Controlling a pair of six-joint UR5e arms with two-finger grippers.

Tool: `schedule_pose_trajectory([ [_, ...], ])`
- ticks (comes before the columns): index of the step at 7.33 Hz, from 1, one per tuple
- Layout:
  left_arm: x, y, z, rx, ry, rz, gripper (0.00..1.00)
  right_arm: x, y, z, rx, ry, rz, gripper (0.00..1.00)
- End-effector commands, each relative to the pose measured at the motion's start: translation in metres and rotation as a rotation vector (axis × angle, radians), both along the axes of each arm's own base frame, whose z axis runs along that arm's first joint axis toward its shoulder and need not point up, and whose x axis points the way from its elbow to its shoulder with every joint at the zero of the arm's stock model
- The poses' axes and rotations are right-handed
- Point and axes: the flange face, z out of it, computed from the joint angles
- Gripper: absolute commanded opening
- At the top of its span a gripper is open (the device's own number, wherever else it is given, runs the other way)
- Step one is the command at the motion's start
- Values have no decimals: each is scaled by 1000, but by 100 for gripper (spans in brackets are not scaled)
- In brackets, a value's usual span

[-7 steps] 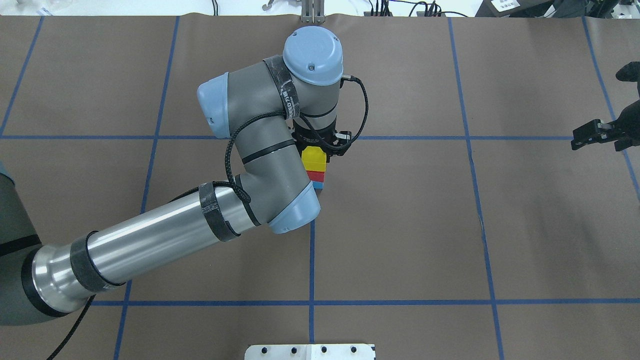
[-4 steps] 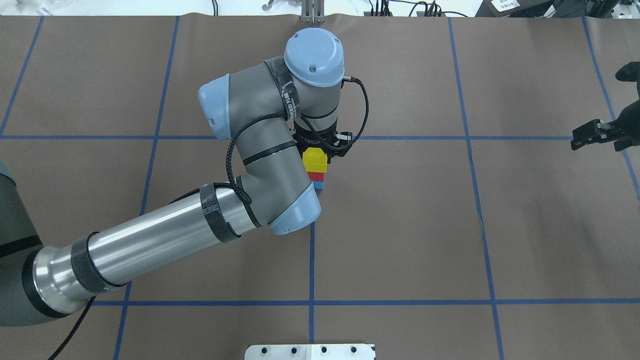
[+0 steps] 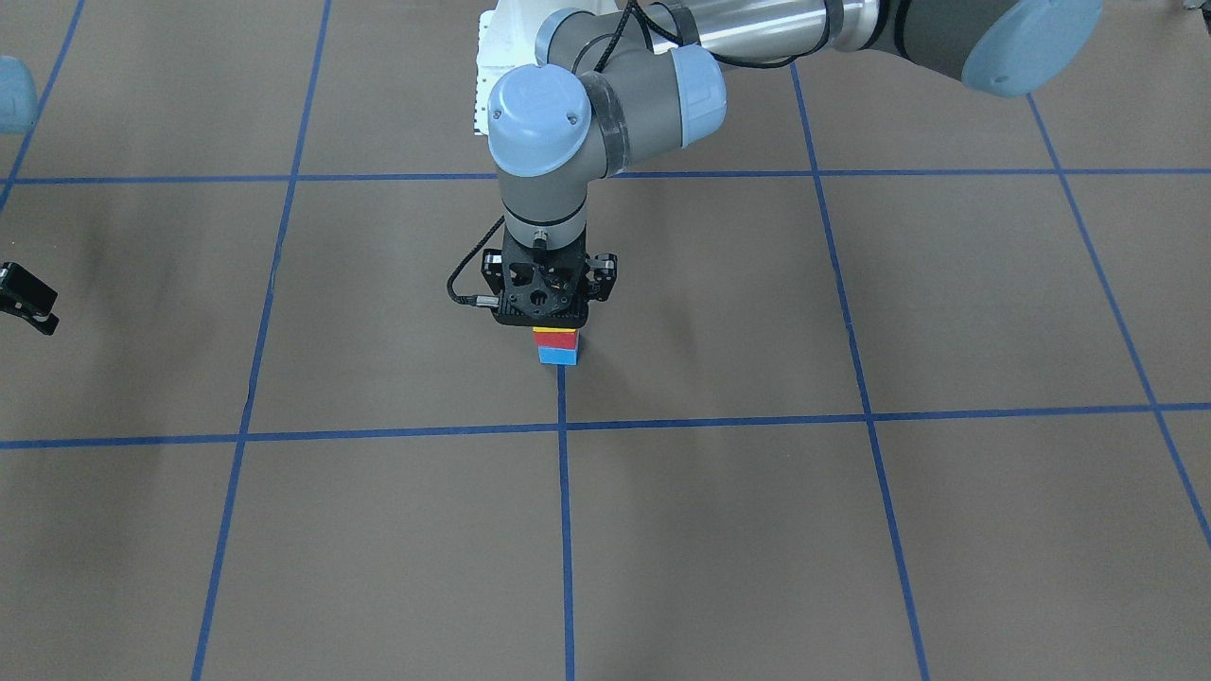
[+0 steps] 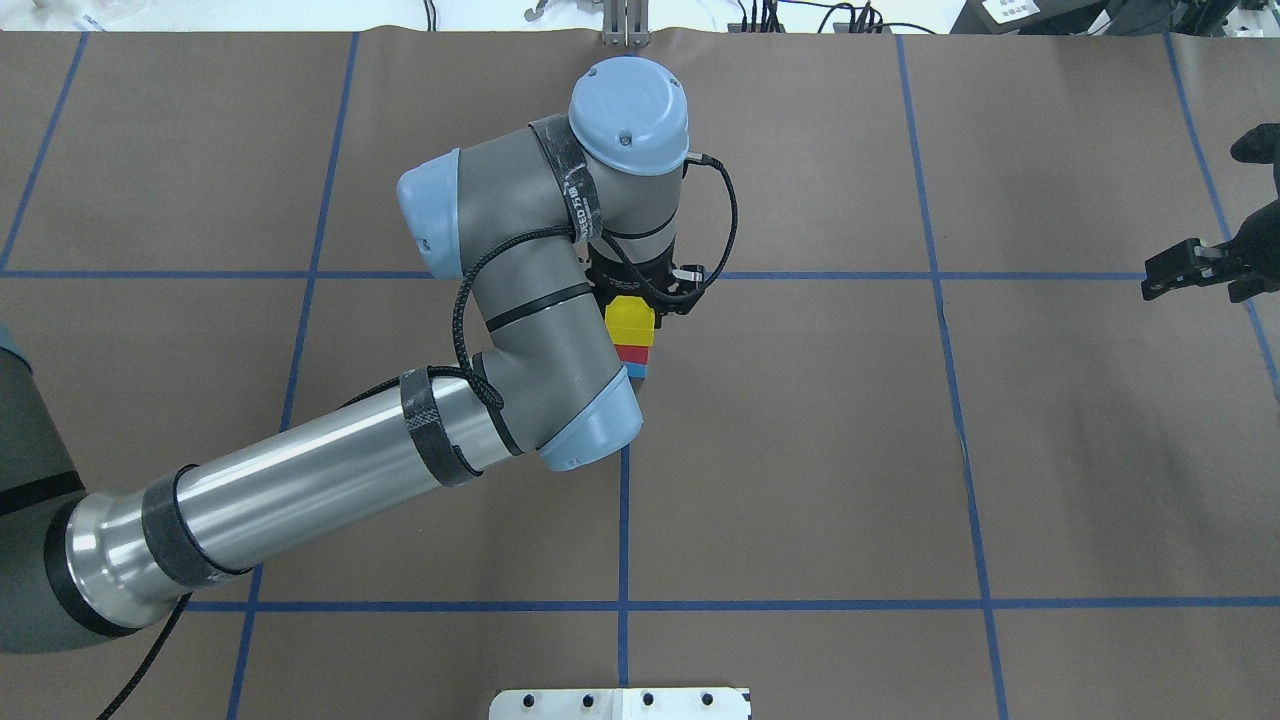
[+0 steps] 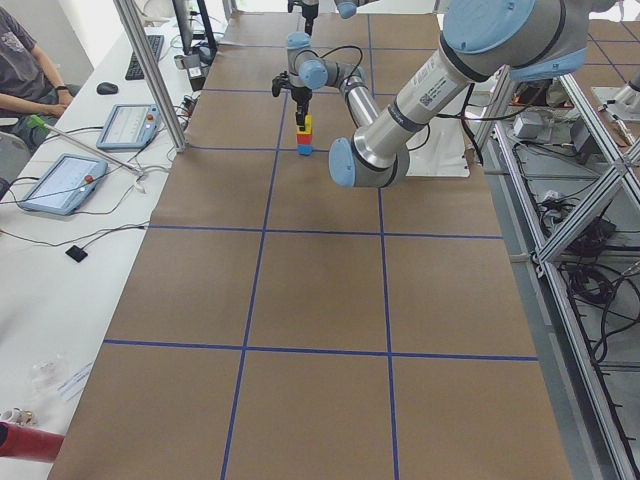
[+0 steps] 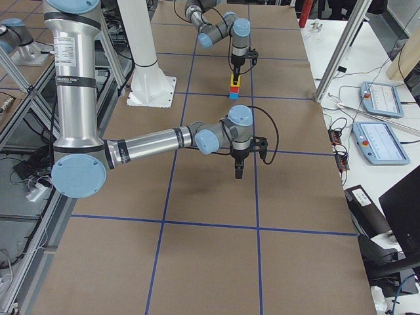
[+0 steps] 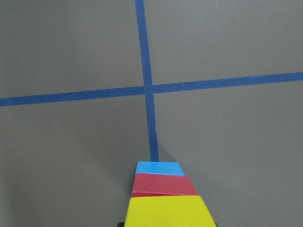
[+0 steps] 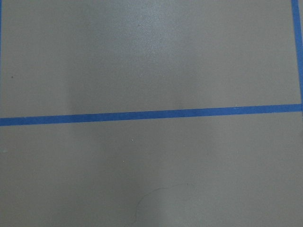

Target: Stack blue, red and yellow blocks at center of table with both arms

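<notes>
Brown table cover crossed by blue tape lines; a tablet on the side bench

left gripper pointing down, right gripper likewise

**Brown-papered table with a taped grid**

The table is covered edge to edge in brown paper, marked into large squares by lines of blue tape. A blue block stands flat on the paper near the middle, right on one of the tape lines and close to a crossing. At the robot's edge a white plate with a row of dark holes lies on the surface. A faint curved crease shows in the paper
</notes>
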Motion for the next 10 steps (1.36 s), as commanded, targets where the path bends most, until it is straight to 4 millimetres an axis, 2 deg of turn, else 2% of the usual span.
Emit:
schedule_pose_trajectory([
  [1, -3, 1, -5, 5, 7, -2, 99, 0, 0, -1, 1, -1, 1, 100],
  [2, -16, 7, -19, 18, 32, -6, 99, 2, 0, 0, 0, 0, 4, 100],
  [3, -50, 16, -34, 16, 30, -20, 99, 6, -1, 1, -1, 1, 12, 100],
  [4, -99, 42, -27, 17, 19, -23, 99, 30, -7, 5, -9, -7, 45, 100],
  [5, -165, 72, 25, 44, 42, -34, 99, 51, -10, 15, -5, -44, 19, 100],
  [6, -231, 87, 68, 114, 34, -19, 99, 70, -13, 16, 2, -76, 19, 100],
  [7, -285, 79, 124, 123, -26, -26, 99, 91, -12, 4, 1, -146, 40, 100],
  [8, -357, 47, 172, 157, -67, 6, 99, 114, -10, -3, -9, -216, 62, 100],
  [9, -439, 14, 238, 200, -100, 103, 99, 119, -7, -17, 22, -204, 79, 100],
  [10, -487, -13, 279, 194, -110, 130, 99, 120, -5, -17, 35, -185, 82, 100],
])
